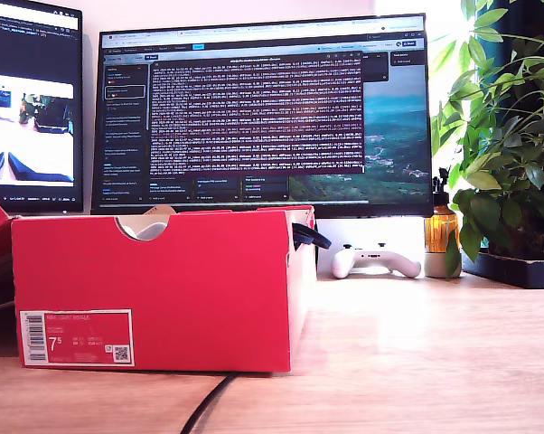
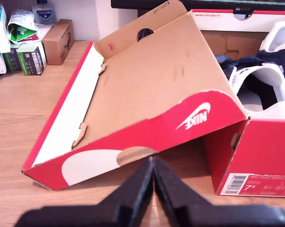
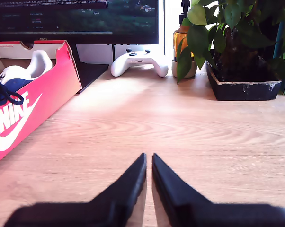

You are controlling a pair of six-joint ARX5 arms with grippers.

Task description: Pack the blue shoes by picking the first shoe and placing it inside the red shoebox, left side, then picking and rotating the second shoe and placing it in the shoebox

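**Both shoes boxed, jaws closed and empty**

Ahead of my first gripper [image 2: 153, 163], the red shoebox [image 2: 256, 156] stands on the table [image 2: 19, 118] with the blue shoes [image 2: 261, 85] inside, just beyond its raised lid [image 2: 147, 90]. Its jaws are pressed together, holding nothing, low over the wood. My second gripper [image 3: 148, 161] sits level over bare table, jaws nearly touching and empty, the box off to one side, a white game controller [image 3: 138, 61] and a potted plant [image 3: 237, 52] farther ahead.
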